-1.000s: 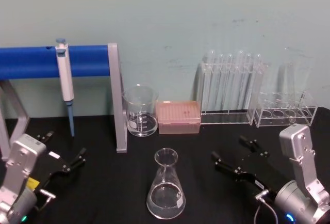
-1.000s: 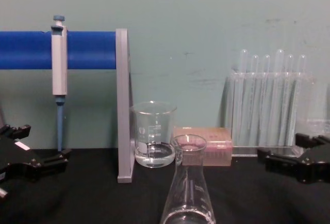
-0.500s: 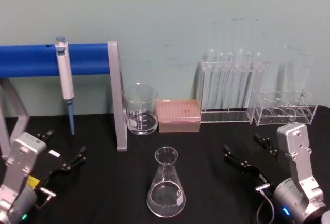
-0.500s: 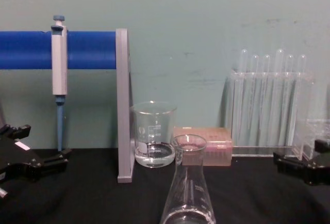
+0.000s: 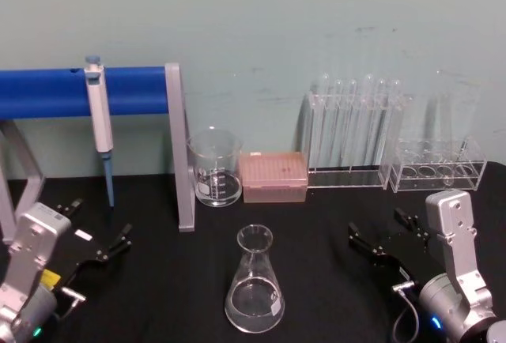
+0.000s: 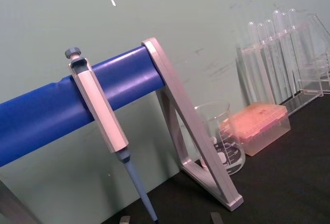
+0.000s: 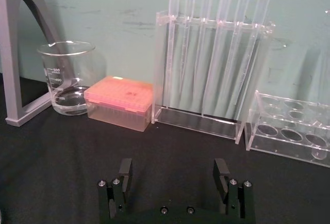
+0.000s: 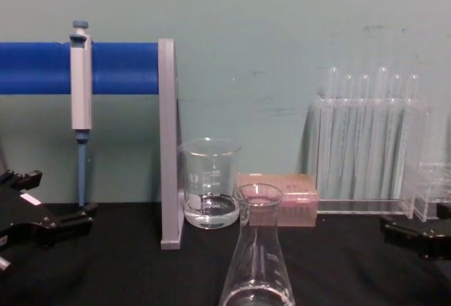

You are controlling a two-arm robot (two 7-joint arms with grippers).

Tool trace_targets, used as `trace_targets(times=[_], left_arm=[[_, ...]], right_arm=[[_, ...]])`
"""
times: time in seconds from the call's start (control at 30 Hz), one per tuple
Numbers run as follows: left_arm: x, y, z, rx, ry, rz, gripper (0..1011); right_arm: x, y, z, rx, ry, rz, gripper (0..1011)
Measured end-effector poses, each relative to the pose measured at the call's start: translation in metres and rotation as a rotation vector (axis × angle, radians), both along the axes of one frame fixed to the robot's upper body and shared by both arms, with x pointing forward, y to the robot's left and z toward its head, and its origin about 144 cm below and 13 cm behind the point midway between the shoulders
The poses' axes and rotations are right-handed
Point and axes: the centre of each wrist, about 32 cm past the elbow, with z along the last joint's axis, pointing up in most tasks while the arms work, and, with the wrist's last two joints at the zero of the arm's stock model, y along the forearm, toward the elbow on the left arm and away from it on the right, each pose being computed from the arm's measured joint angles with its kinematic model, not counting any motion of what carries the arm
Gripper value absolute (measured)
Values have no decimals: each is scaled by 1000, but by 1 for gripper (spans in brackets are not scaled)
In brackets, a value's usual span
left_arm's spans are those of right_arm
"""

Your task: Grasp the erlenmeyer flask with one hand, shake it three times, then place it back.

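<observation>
Retreating rightward, the right end effector (image 5: pixel 387 236), fingers apart, has cleared the flask (image 5: pixel 254 284); the flask stands on the worktop (image 5: pixel 316 295), released.

A black surface (image 5: pixel 158 295) runs up to a pale green wall (image 5: pixel 277 27). On the left stands a grey metal stand (image 5: pixel 178 153) carrying a blue horizontal bar (image 5: pixel 47 94), and a grey pipette with a blue tip (image 5: pixel 100 126) hangs upright from that bar. Just right of the stand's upright sits a glass beaker (image 5: pixel 215 167) holding a little clear liquid, with a pink pipette-tip box (image 5: pixel 273 177) close beside it. Further right, against the wall, a clear rack holds a row of upright test tubes (image 5: pixel 356 130). A lower clear rack (image 5: pixel 435 171) stands next to it.
</observation>
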Motion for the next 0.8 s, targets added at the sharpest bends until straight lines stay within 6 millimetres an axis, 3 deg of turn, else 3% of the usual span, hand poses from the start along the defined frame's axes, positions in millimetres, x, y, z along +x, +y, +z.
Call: trace_targets(times=[0.8], left_arm=[[0, 0, 0, 0, 0, 0, 1001]], right_arm=[[0, 0, 0, 2, 5, 1, 1000]])
